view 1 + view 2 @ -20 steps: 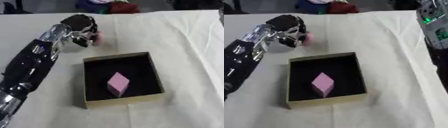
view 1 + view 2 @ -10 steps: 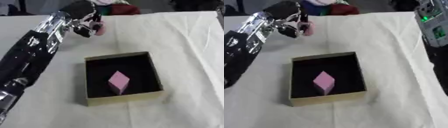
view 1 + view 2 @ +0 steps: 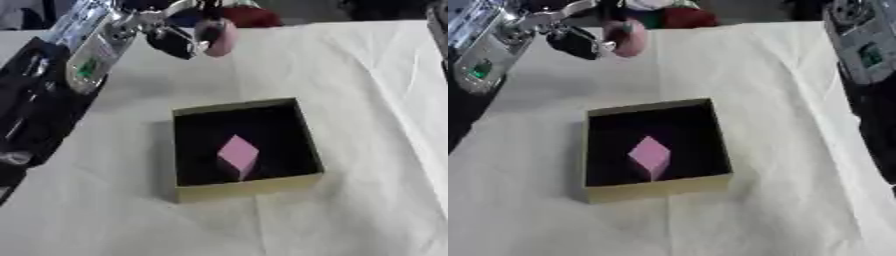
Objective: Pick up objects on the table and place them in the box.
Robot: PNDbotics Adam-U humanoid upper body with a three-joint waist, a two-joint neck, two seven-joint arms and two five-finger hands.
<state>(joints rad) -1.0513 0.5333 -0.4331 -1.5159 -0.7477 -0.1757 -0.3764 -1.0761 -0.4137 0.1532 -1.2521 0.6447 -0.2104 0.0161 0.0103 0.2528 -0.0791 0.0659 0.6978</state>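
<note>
Careful: your left hand (image 3: 179,35) has its fingers curled round the pink object (image 3: 217,36), high beyond the box (image 3: 245,187); let go before you're over it and it drops onto the worktop (image 3: 367,100)

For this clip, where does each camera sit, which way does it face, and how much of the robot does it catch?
Left eye view: in the robot's head, looking down at the cloth-covered table; shows the left arm, whose left hand holds a pink object in its fingers.
Right eye view: beside it in the head, same downward look; adds the right arm at the right edge, its hand out of frame.
Shared: the box with the pink block inside.
</note>
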